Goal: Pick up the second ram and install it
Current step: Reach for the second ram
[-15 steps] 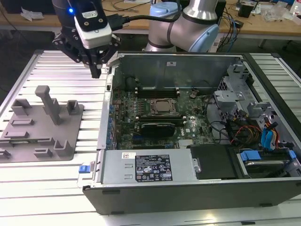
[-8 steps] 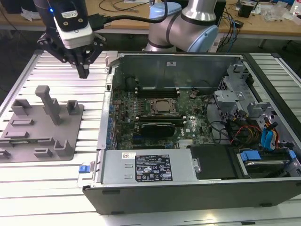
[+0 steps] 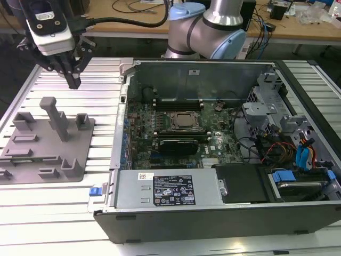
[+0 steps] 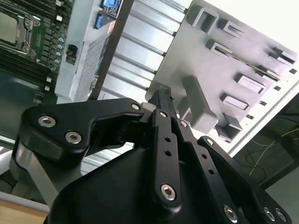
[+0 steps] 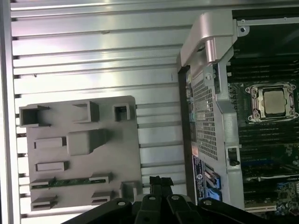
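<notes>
Exterior view: the slim greenish-grey memory stick is too thin to pick out on the plate, and the case's right end is cut off. In both wrist views the black gripper body covers the lower part of the picture.

Black two-finger gripper (image 3: 73,81) hangs above the ribbed aluminium desk (image 3: 101,96), tips pressed together, nothing between them. First wrist view puts the tips (image 5: 161,181) over bare desk, just off the edge of the flat grey plastic fixture plate (image 5: 117,149), between plate and case.

The memory stick (image 5: 70,181) lies in a low slot on that plate, held between small grey blocks, apart from the gripper and not touched. Second wrist view shows it as a thin line (image 4: 247,59) across the plate (image 4: 201,60), beyond the gripper (image 4: 161,98).

A tall grey post (image 3: 55,114) stands on the plate, nearer the gripper than the stick. Open black computer case (image 3: 213,213) sits toward the exterior view's right, silver processor socket (image 3: 185,121) on its green board. Grey robot arm (image 3: 213,26) behind the case.
</notes>
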`<move>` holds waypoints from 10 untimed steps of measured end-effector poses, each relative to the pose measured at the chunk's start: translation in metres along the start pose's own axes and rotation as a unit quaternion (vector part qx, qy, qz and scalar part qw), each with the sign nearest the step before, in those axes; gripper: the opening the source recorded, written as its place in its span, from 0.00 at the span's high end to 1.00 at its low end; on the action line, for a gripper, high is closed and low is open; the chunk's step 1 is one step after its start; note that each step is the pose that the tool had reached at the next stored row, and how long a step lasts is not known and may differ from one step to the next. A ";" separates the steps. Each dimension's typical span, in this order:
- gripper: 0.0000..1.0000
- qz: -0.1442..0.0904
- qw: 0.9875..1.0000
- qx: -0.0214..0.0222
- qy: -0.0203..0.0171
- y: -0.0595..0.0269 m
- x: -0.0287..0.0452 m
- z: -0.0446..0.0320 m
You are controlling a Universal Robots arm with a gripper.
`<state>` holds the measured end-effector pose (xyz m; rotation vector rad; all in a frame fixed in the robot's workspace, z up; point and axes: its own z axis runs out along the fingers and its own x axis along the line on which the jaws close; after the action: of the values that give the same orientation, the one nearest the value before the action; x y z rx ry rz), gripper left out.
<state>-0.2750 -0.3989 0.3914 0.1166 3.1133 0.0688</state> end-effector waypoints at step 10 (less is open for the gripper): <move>0.92 0.000 1.000 0.000 0.000 -0.0039 0.0525 0.0000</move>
<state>-0.3277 -0.3988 0.3900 0.1167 3.1128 0.0689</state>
